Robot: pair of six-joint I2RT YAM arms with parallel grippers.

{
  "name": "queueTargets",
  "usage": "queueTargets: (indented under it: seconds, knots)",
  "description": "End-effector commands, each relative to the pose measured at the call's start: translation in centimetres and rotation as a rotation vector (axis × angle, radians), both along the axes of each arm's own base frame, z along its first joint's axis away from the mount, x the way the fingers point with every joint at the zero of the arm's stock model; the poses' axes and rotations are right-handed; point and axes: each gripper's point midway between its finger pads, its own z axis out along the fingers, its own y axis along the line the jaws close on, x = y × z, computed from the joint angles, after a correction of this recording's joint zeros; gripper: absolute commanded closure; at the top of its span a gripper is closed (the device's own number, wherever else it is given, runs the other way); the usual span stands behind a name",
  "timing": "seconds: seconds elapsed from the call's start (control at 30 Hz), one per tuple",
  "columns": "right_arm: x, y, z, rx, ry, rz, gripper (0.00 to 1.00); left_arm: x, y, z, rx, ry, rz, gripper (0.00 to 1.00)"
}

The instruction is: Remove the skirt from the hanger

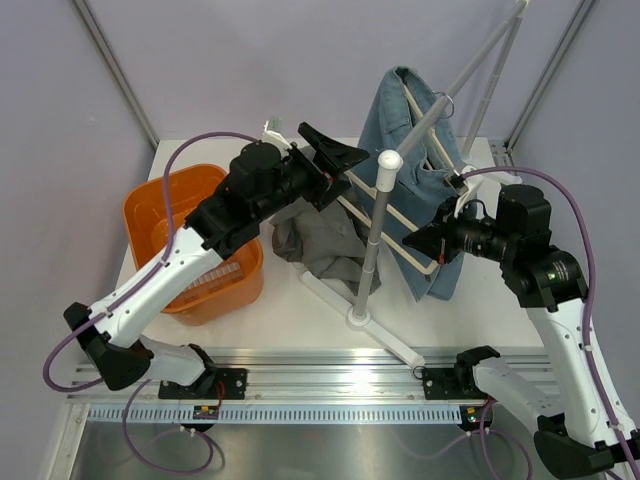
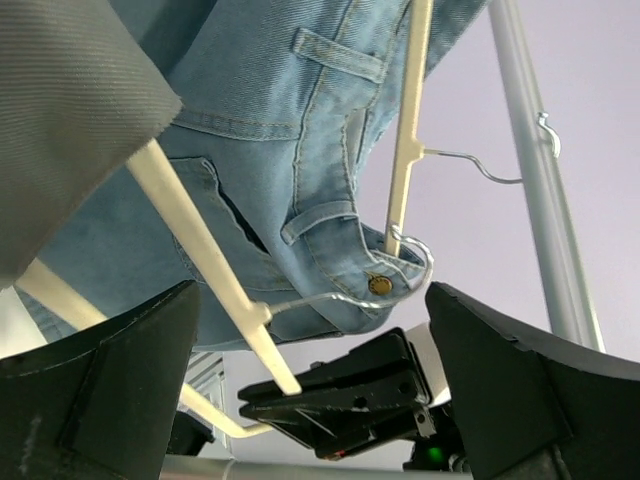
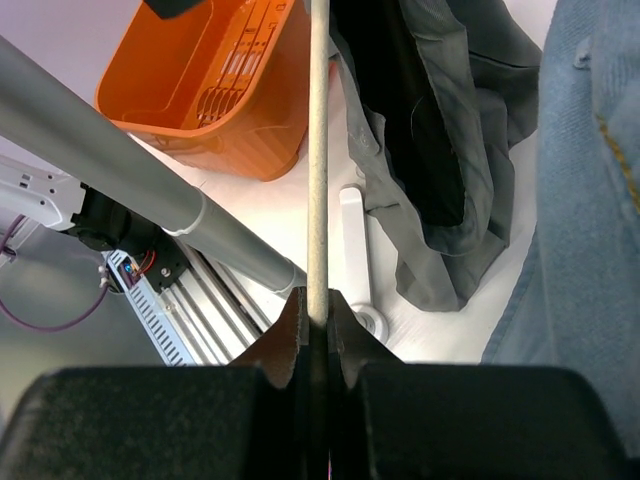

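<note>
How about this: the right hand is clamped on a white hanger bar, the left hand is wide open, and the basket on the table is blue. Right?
Not quite. The basket is orange, not blue; the top view shows it. The rest stands: the right hand is clamped on a white hanger bar and the left hand is wide open.

I counted two robot arms, a left arm (image 1: 170, 270) and a right arm (image 1: 560, 300). Each carried one gripper, so two of those: the left gripper (image 1: 335, 158) and the right gripper (image 1: 415, 243). There was one orange basket (image 1: 150, 200) and one metal rack (image 1: 375, 250). Purple cables numbered two, a left cable (image 1: 190, 150) and a right cable (image 1: 570, 195). Garments came to two: one grey skirt (image 1: 305, 245) and one denim piece (image 1: 395, 120). As far as I could see, hangers were two as well, an upper hanger (image 1: 445, 140) and a lower hanger (image 1: 405, 250).
</note>
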Motion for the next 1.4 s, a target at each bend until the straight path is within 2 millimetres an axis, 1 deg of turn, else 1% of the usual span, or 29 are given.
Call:
queueTargets:
  seconds: [0.0,0.07,0.1,0.13,0.17,0.2,0.23,0.27,0.3,0.33,0.4,0.43,0.5,0.53,0.57,0.6,0.63,0.67,0.7,0.73,0.77,0.83,0.93,1.07,1.1,1.13,1.17,1.27,1.37]
  knots:
    - [0.5,0.3,2.9,0.05,-0.131,0.001,1.0,-0.7,2.4,3.2,-0.01,-0.11,0.042,0.01]
    - [0.6,0.3,2.9,0.055,-0.135,-0.005,1.0,-0.9,3.1,2.8,0.032,-0.124,0.049,0.01]
    - [0.6,0.3,3.0,0.057,-0.137,-0.009,1.0,-1.4,4.0,3.3,0.039,-0.14,0.06,0.01]
    - [0.6,0.2,3.0,0.059,-0.136,-0.013,1.0,-1.3,4.9,3.2,0.075,-0.165,0.09,0.01]
    - [0.6,0.1,3.1,0.06,-0.144,-0.019,1.0,-1.5,5.7,2.7,0.116,-0.164,0.109,0.01]
    - [0.5,0.2,3.2,0.061,-0.147,-0.017,1.0,-2.2,7.1,3.4,0.126,-0.188,0.135,0.01]
    - [0.4,0.1,3.3,0.063,-0.145,-0.018,1.0,-1.9,8.5,3.4,0.179,-0.222,0.188,0.01]
    - [0.2,0.2,3.5,0.07,-0.15,-0.014,1.0,-2.1,9.6,2.6,0.233,-0.219,0.206,0.01]
    - [0.1,0.2,3.5,0.073,-0.147,-0.011,1.0,-2.2,11.4,2.9,0.281,-0.252,0.26,0.02]
    - [-0.1,0.3,3.7,0.081,-0.144,-0.004,1.0,-2.5,12.5,2.0,0.335,-0.24,0.281,0.02]
    - [-0.5,0.4,3.9,0.091,-0.149,0.001,1.0,-2.2,14.7,1.1,0.417,-0.243,0.356,0.04]
    - [-0.6,0.4,4.1,0.097,-0.149,0.002,1.0,-2.6,15.8,0.6,0.467,-0.255,0.37,0.04]
    - [-1.0,0.3,4.5,0.109,-0.158,0.003,1.0,-2.6,17.0,-1.0,0.54,-0.249,0.392,0.04]
    - [-1.3,0.5,4.8,0.119,-0.158,0.014,1.0,-2.7,17.6,-1.3,0.573,-0.266,0.392,0.04]
    - [-1.5,0.5,5.0,0.125,-0.161,0.017,1.0,-2.8,17.8,-1.8,0.594,-0.272,0.386,0.03]
    - [-1.7,0.6,5.1,0.13,-0.161,0.024,1.0,-2.7,17.6,-3.5,0.632,-0.265,0.365,0.01]
    - [-1.9,0.6,5.5,0.141,-0.16,0.032,1.0,-2.7,17.7,-4.3,0.68,-0.288,0.342,0.01]
    - [-2.1,0.7,5.7,0.148,-0.162,0.036,1.0,-2.8,17.8,-4.0,0.673,-0.327,0.34,0.01]
    - [-2.2,0.7,5.8,0.152,-0.158,0.039,1.0,-2.9,17.5,-4.5,0.683,-0.354,0.316,0.01]
    - [-2.5,0.7,6.1,0.16,-0.152,0.043,1.0,-2.4,17.1,-5.9,0.723,-0.407,0.295,0.01]
    - [-2.6,0.8,6.1,0.162,-0.146,0.048,1.0,-2.9,17.4,-5.8,0.713,-0.452,0.292,0.01]
    - [-3.2,1.0,6.4,0.173,-0.135,0.069,1.0,-2.6,17.1,-7.2,0.73,-0.518,0.265,0.01]
    - [-3.9,1.2,7.0,0.195,-0.129,0.097,1.0,-2.4,16.8,-8.1,0.755,-0.601,0.225,0.01]
    - [-4.6,1.2,7.2,0.197,-0.131,0.108,1.0,-2.2,16.4,-8.2,0.777,-0.681,0.189,0.01]
    - [-4.6,1.2,7.2,0.195,-0.131,0.112,1.0,-2.4,15.8,-8.1,0.764,-0.715,0.152,0.01]
    - [-4.8,1.2,7.0,0.194,-0.123,0.119,1.0,-2.3,15.4,-7.3,0.734,-0.754,0.152,0.01]
    - [-4.8,1.3,6.9,0.192,-0.117,0.123,1.0,-2.2,15.1,-7.5,0.732,-0.763,0.137,0.01]
    - [-5.0,1.3,6.7,0.188,-0.11,0.128,1.0,-1.9,14.0,-7.1,0.718,-0.82,0.084,0.01]
    - [-5.1,1.3,6.8,0.186,-0.113,0.134,1.0,-1.8,12.4,-8.0,0.699,-0.845,-0.028,0.01]
